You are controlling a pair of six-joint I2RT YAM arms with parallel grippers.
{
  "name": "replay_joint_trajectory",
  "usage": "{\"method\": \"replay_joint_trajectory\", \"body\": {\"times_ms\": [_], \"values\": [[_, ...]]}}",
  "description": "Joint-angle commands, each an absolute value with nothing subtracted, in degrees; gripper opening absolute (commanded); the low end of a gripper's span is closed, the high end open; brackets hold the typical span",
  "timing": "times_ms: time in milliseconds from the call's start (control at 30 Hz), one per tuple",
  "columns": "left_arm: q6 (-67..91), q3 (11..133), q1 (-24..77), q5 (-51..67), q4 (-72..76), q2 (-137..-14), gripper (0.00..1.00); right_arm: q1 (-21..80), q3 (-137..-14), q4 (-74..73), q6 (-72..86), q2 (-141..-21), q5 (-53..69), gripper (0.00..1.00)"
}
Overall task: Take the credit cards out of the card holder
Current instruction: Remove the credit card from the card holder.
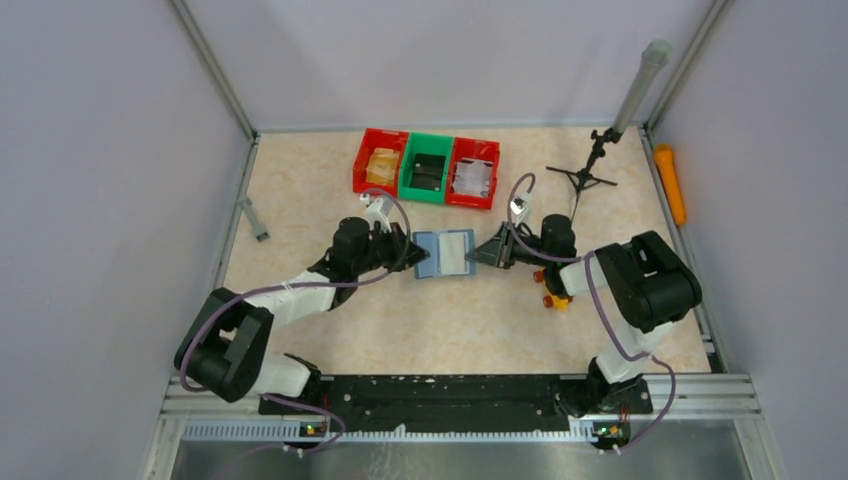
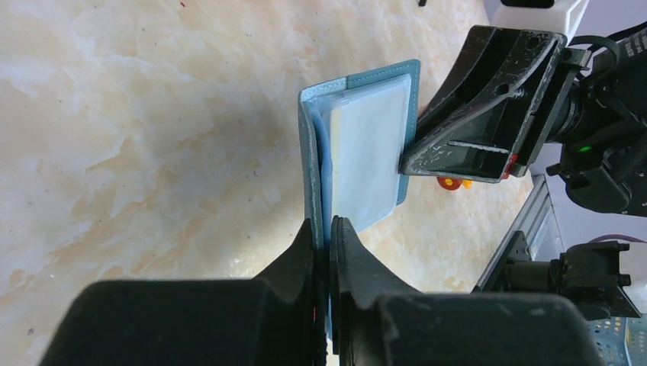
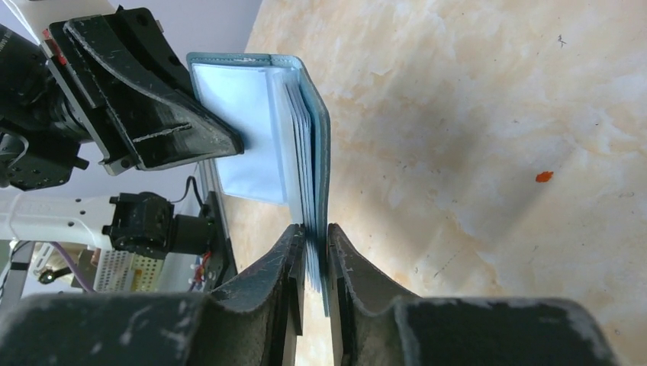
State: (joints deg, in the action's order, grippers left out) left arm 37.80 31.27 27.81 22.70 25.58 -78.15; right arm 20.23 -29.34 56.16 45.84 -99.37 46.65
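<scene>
Card holder (image 1: 445, 254) hangs open over the middle of the counter (image 1: 330, 340) in the overhead view, pale inside up, with three bins (image 1: 427, 168) side by side at its twelve o'clock. The left claw (image 1: 408, 250) meets it at nine o'clock, the right claw (image 1: 483, 254) at three o'clock.

From the left wrist we see the left claw pressed together on the teal cover at six o'clock in that picture. The right claw's tip touches the opposite flap at three o'clock.

From the right wrist we see the right claw pinching the holder's near edge, cover and pale inner leaves caught between its fingers. The left claw grips the far flap at ten o'clock. The holder hangs clear of the counter.

No credit cards show clearly; we judge they are tucked in the pale sleeves. We expect the holder to be light and floppy, its covers bending easily, and the cards to be stiff, thin and slippery. We would hold one cover near the fold and pinch a card by its exposed short edge.
</scene>
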Motion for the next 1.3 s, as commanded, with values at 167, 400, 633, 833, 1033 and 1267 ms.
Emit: {"method": "replay_joint_trajectory", "body": {"times_ms": [167, 400, 633, 833, 1033, 1267], "values": [[37.65, 31.78, 27.99, 25.78, 30.04, -79.27, 0.0, 21.58, -31.36, 55.64, 42.89, -96.42, 45.28, 0.33], [37.44, 32.14, 28.42, 26.06, 30.03, -80.12, 0.0, 22.75, -31.59, 56.61, 42.63, -96.67, 45.91, 0.46], [37.27, 32.17, 29.0, 25.26, 30.43, -80.24, 0.0, 24.37, -32.12, 57.74, 42.81, -97.49, 46.1, 0.54], [37.22, 32.29, 29.32, 25.76, 30.79, -80.65, 0.0, 24.55, -32.25, 56.6, 42.4, -97.53, 45.53, 0.55], [36.76, 33.15, 30.29, 26.03, 30.46, -81.63, 0.0, 24.98, -33.3, 51.05, 39.85, -97.34, 42.67, 0.59], [36.04, 33.28, 30.41, 24.24, 28.85, -80.93, 0.0, 24.96, -33.74, 44.94, 36.67, -95.73, 38.3, 0.83]]}}
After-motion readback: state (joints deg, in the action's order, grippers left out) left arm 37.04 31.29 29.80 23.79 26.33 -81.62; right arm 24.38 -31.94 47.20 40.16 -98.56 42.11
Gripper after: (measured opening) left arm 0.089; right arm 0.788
